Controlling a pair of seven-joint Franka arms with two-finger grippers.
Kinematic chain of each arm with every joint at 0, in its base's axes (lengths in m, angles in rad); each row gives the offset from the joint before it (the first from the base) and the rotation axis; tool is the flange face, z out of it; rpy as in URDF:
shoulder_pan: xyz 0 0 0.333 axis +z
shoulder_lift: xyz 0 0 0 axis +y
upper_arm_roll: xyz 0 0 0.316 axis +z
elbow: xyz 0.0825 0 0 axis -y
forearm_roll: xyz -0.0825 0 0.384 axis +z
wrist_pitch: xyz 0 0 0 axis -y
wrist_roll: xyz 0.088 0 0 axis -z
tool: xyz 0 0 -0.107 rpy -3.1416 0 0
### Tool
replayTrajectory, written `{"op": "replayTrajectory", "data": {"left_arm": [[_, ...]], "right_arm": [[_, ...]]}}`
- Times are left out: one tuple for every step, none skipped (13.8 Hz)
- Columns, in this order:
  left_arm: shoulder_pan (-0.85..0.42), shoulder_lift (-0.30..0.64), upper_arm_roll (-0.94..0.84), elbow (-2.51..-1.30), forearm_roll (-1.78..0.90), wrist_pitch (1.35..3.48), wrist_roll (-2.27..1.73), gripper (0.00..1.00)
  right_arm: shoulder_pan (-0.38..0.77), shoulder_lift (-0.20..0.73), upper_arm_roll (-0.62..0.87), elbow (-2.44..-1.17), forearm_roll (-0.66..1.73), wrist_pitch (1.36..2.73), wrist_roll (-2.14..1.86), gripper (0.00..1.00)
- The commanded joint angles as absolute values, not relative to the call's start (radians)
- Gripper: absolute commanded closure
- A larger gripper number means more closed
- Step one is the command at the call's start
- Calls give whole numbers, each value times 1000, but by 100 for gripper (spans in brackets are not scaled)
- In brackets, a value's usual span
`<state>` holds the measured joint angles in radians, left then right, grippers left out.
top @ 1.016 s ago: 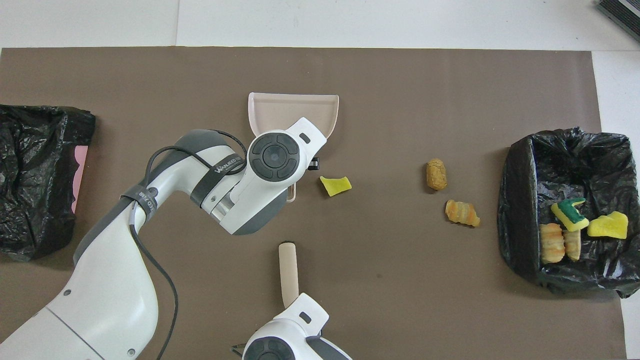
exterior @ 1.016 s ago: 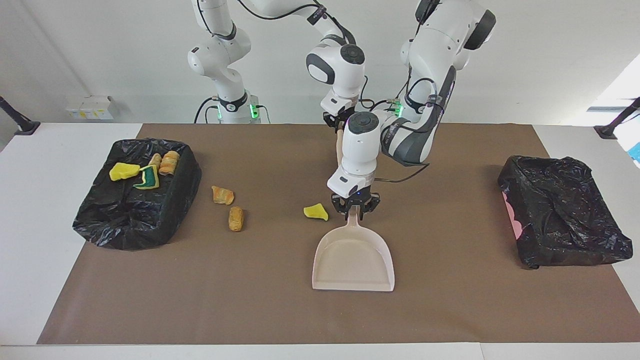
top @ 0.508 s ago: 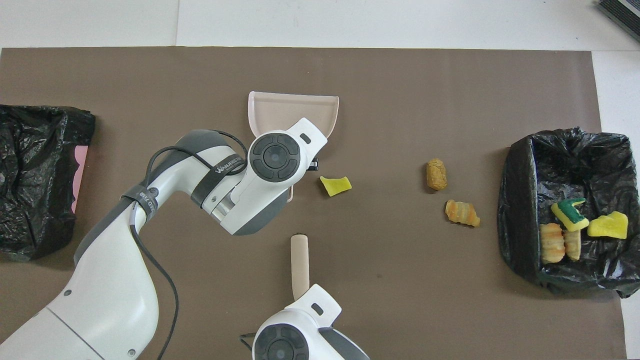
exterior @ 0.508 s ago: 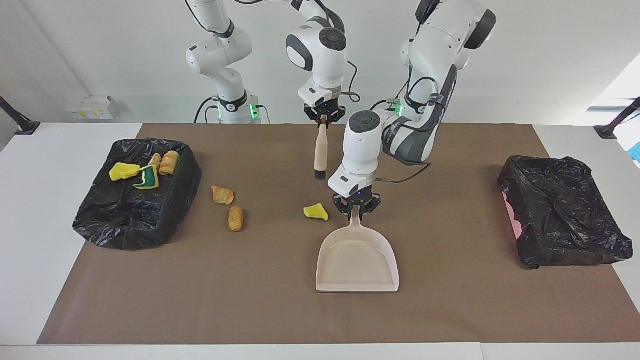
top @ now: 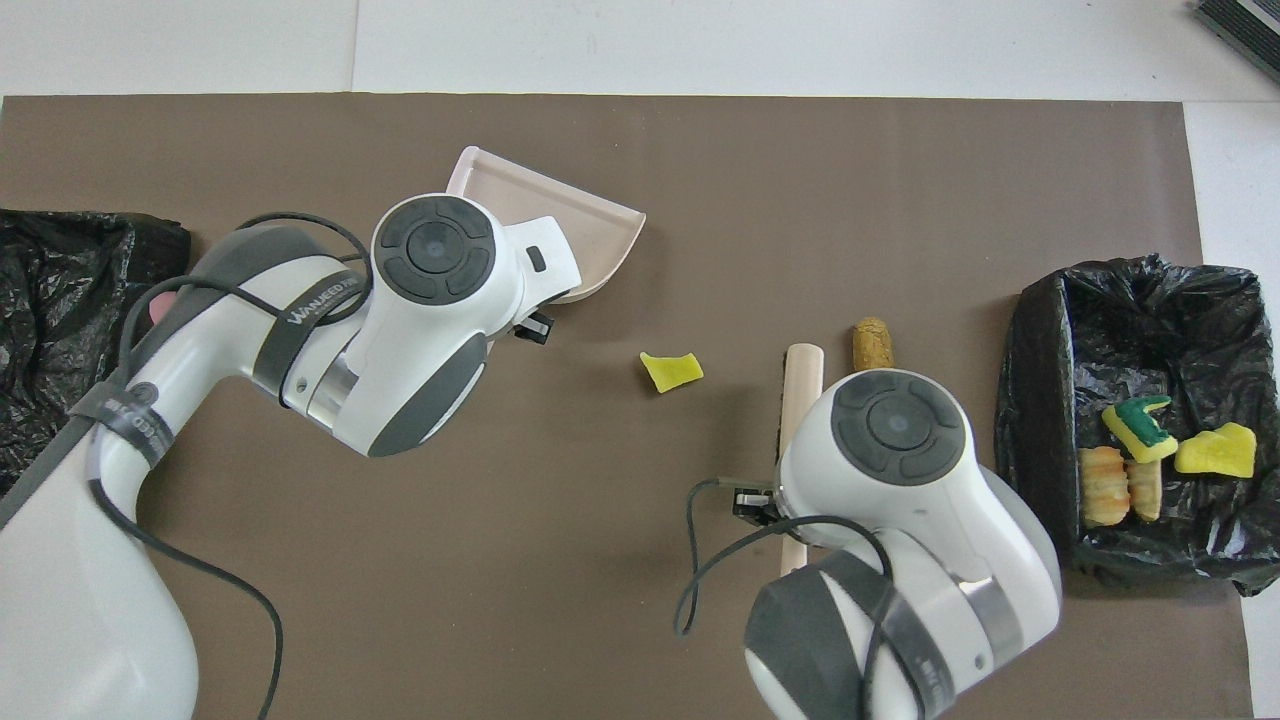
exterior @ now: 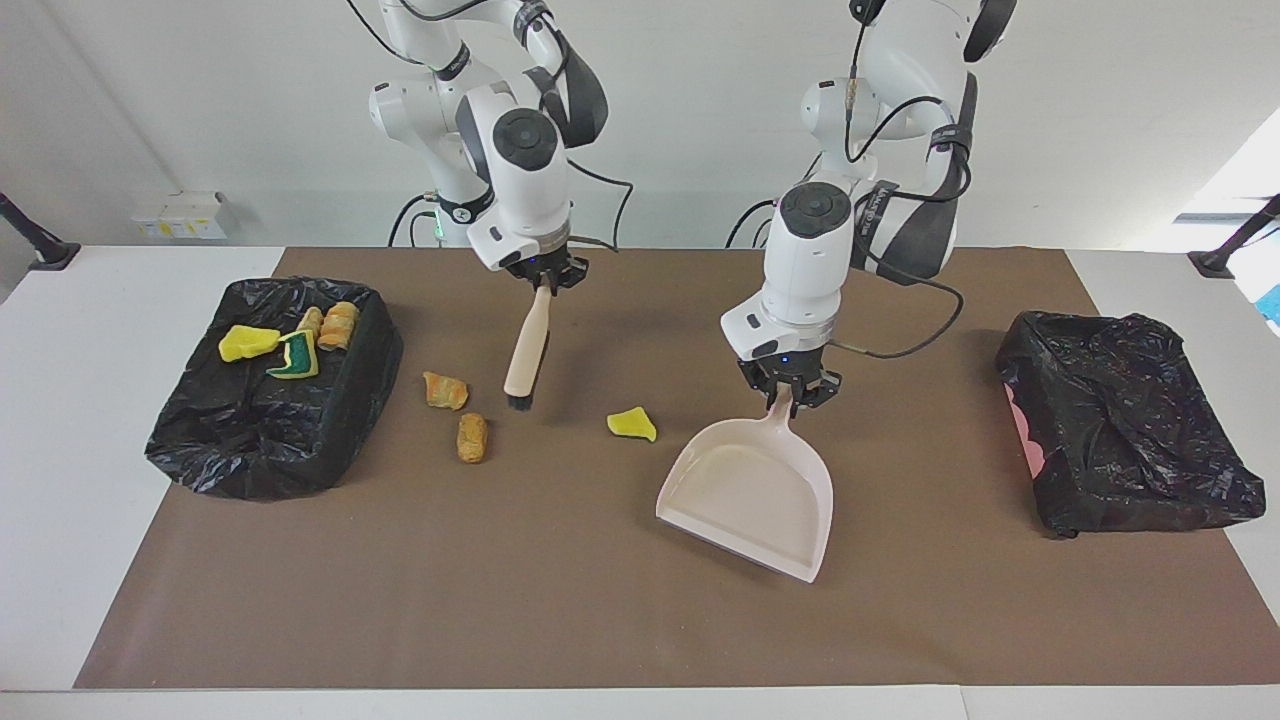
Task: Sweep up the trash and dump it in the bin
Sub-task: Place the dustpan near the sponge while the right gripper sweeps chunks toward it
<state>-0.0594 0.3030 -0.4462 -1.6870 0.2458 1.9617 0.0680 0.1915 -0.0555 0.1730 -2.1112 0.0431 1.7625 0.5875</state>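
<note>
Left end effector [exterior: 790, 392], in the facing view, is clamped on the handle of a beige plastic dustpan [exterior: 752, 496], which hangs tilted over the brown desk [exterior: 560, 600] mat. Right end effector [exterior: 541, 277] grips the beige-handled, black-bristled brush [exterior: 526, 350], bristles low beside two orange-brown bread-like chunks [exterior: 445, 390] [exterior: 472, 437]. A bright yellow sponge piece [exterior: 631, 424] lies between brush and dustpan. To sweep well, the dustpan lip should probably sit flat on the mat beside the loose trash, mouth toward the brush, so strokes push pieces in rather than past it.

From overhead, the black-bagged bin [top: 1040, 400] at the right arm's end holds a yellow sponge piece [top: 1216, 451], a green-and-yellow sponge [top: 1139, 423] and two bread-like chunks [top: 1102, 485] [top: 1143, 490]. A second black-bagged bin [top: 60, 330] at the left arm's end shows nothing inside; part of it is hidden by the arm.
</note>
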Motion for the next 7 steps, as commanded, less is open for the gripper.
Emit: {"op": "replayTrajectory", "data": {"left_arm": [[-35, 275, -437, -1703, 224, 1927, 278, 100], [-32, 275, -417, -1698, 224, 1916, 375, 100], [-31, 275, -404, -1694, 224, 1905, 452, 100], [-31, 275, -397, -1698, 224, 1908, 515, 100], [-29, 272, -391, -1707, 224, 1911, 572, 100], [-19, 265, -391, -1721, 224, 1908, 654, 100], [-18, 261, -390, -1741, 224, 1922, 749, 100]], "right_arm": [[108, -89, 186, -2166, -20, 1749, 557, 100], [85, -104, 186, -2189, -69, 1744, 551, 100], [78, -126, 186, -2218, -122, 1735, 549, 100], [71, -141, 186, -2239, -161, 1721, 546, 100], [33, -156, 186, -2272, -169, 1738, 531, 100], [11, -175, 186, -2311, -170, 1762, 481, 100], [0, -181, 186, -2363, -172, 1810, 445, 100]]}}
